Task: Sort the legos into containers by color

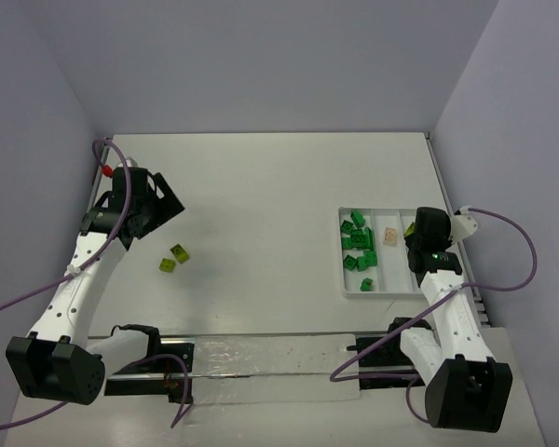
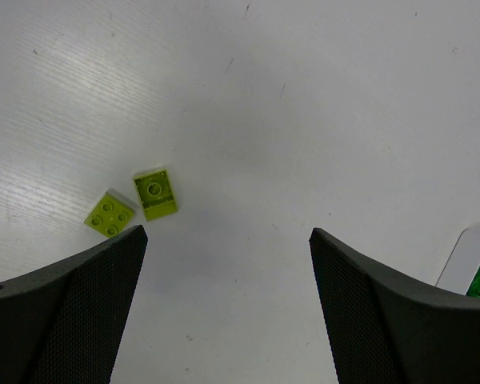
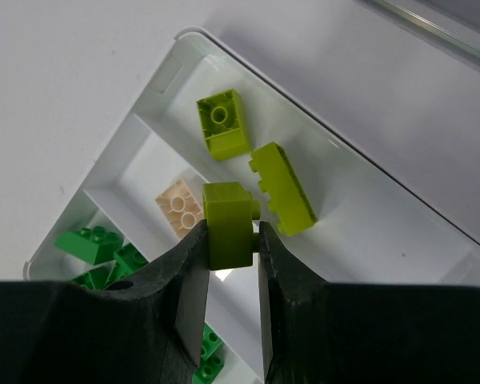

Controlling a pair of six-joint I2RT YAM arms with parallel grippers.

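left gripper (image 2: 228, 234): fingers wide apart, nothing in them, just hanging over the table (image 1: 279, 186)
loose bricks: two yellow-green ones (image 2: 155, 193) (image 2: 111, 214) flat on the table, right next to each other, just past the left finger in the wrist view and well apart from the tray
right gripper (image 3: 230, 236): clamped on a yellow-green brick, moving over the tray
held brick (image 3: 224, 208): pinched between both fingers, over the divider between the peach lane and the yellow-green lane
tray (image 1: 391, 275): right side of the table, three lanes
left lane: pile of green bricks (image 1: 359, 247)
middle lane: one peach brick (image 3: 180, 210), otherwise bare
right lane: two yellow-green bricks, one (image 3: 222, 122) near the far corner, the other (image 3: 282, 186) tipped on its side just beside the held brick
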